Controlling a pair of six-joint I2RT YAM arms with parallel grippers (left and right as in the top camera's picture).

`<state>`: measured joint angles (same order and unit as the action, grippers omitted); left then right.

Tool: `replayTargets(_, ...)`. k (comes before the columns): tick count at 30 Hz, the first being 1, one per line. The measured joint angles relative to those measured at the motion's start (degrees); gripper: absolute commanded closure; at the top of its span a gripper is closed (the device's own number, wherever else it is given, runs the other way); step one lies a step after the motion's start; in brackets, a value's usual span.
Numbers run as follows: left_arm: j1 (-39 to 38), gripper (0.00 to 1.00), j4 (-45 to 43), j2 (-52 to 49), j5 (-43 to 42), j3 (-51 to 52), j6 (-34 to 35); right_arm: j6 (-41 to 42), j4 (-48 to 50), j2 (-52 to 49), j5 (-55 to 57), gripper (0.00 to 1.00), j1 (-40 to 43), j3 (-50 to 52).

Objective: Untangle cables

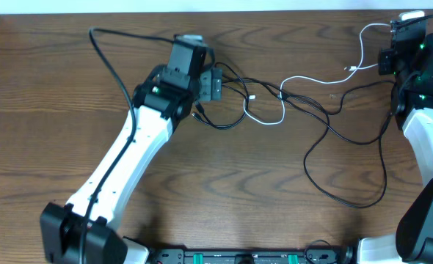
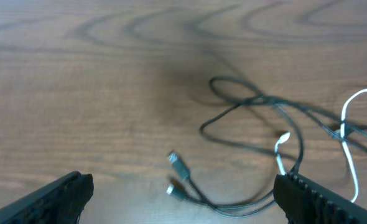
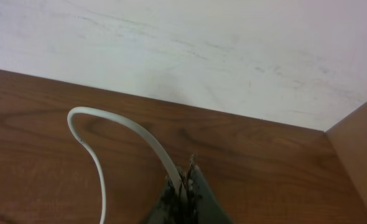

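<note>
Left fingers (image 2: 320, 199) spread wide above thin black cords (image 2: 252, 102).
Right fingers (image 3: 183, 196) pinch a thin white cord (image 3: 109, 124) over the brown wooden counter (image 2: 78, 93).

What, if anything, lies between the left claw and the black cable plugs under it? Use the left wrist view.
Nothing visible does. The left claw is open above bare table, and the two black plugs lie uncovered between its fingers. The white cable only passes near one finger, off to the side.
</note>
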<state>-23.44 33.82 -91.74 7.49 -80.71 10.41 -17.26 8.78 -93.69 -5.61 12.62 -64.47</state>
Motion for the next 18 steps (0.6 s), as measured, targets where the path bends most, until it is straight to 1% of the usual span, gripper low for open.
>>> replayTargets(4,-2.0,0.02,2.9,-6.6,0.2,-7.2,-2.5,0.1,-0.2,0.0,-0.1,0.99,0.0,0.0)
replayTargets(9,-6.3,0.01,3.2,-16.7,0.2,-15.4,-5.6,0.2,-1.6,0.0,-0.2,0.99,0.0,0.0)
replayTargets(12,-9.2,0.01,0.9,-22.5,0.2,-19.2,-6.8,0.2,-2.3,0.0,-0.2,0.99,0.0,0.0)
replayTargets(16,-11.3,0.00,-3.9,-26.7,0.1,-20.3,-7.5,0.2,-2.6,0.0,-0.2,0.99,0.0,0.0)
replayTargets(18,-12.3,0.02,-5.3,-28.1,0.2,-20.2,-7.5,0.2,-3.0,0.0,-0.2,0.99,0.0,0.0)
